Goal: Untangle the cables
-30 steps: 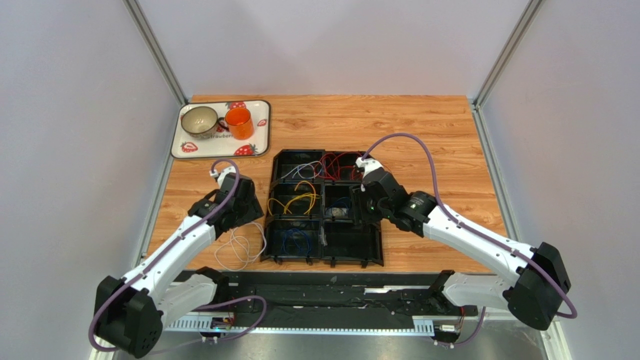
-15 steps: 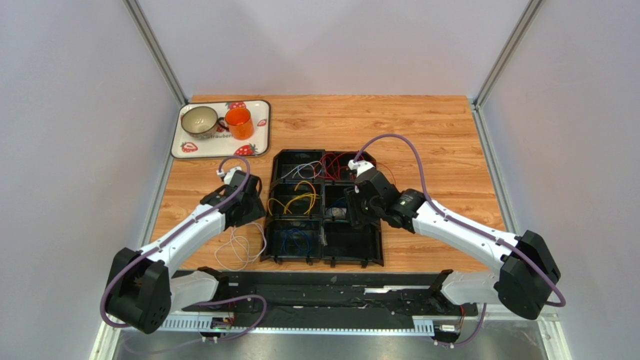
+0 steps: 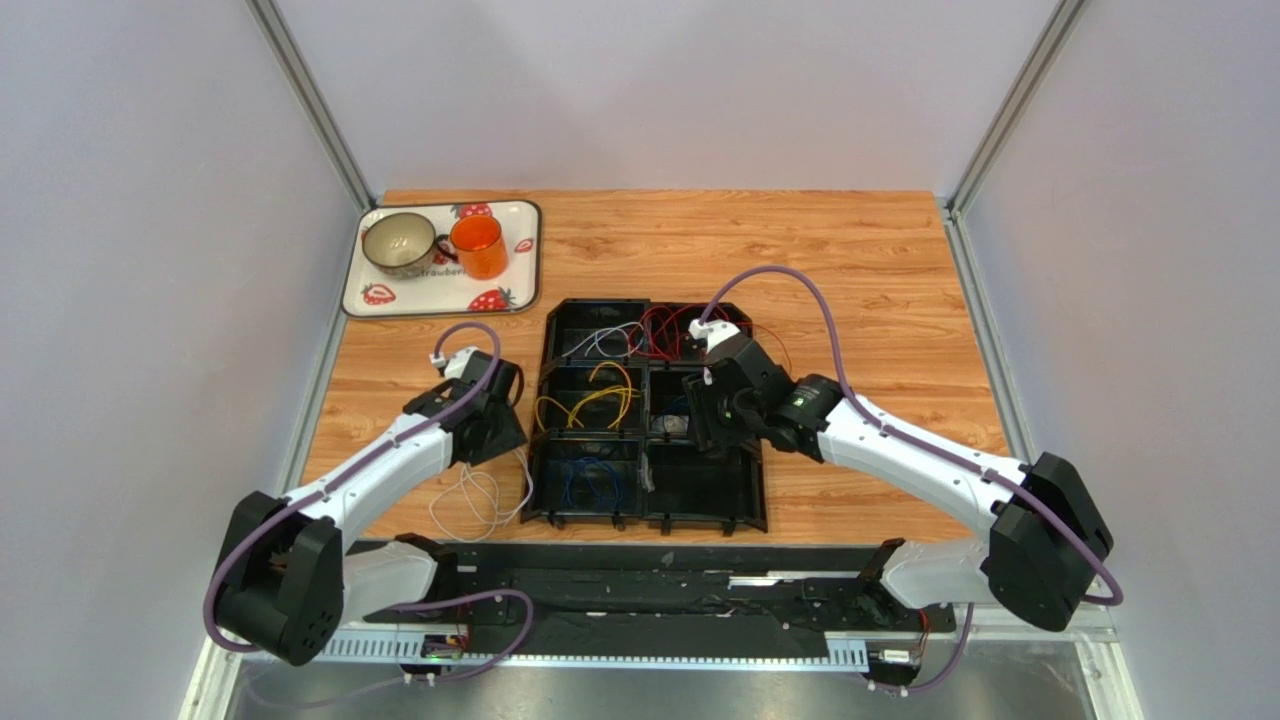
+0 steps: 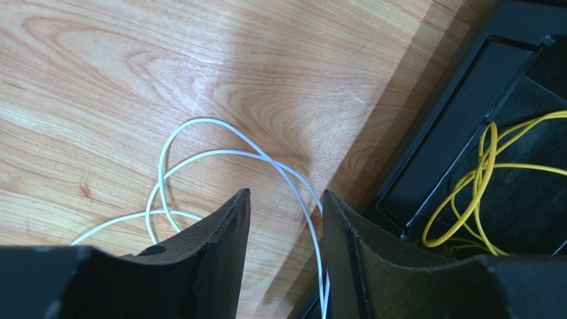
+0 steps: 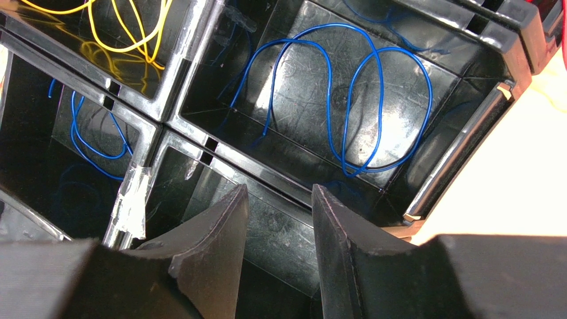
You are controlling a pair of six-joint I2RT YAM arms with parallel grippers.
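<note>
The cables lie in and beside a black compartment tray (image 3: 751,510). Red loops (image 3: 676,326) and pale loops (image 3: 598,339) fill the far cells, yellow loops (image 3: 591,399) the middle left cell, blue loops (image 3: 592,482) the near left cell. White loops (image 3: 478,497) lie on the wood left of the tray. My left gripper (image 3: 502,434) is open low over the white cable (image 4: 199,156); one strand runs between the fingers, unclamped, and the yellow cable (image 4: 476,193) lies to its right. My right gripper (image 3: 703,426) is open and empty over the tray, near a blue cable (image 5: 346,100).
A strawberry-print serving tray (image 3: 519,255) at the far left holds a metal cup (image 3: 400,240) and an orange mug (image 3: 480,246). Grey walls and metal posts enclose the table. In the right wrist view, yellow loops (image 5: 126,30) and more blue wire (image 5: 93,136) lie in neighbouring cells.
My left gripper has come down a little by the tray's left edge over the white loops. My right gripper has come down a little over the tray's middle cells. The cables lie as before.
</note>
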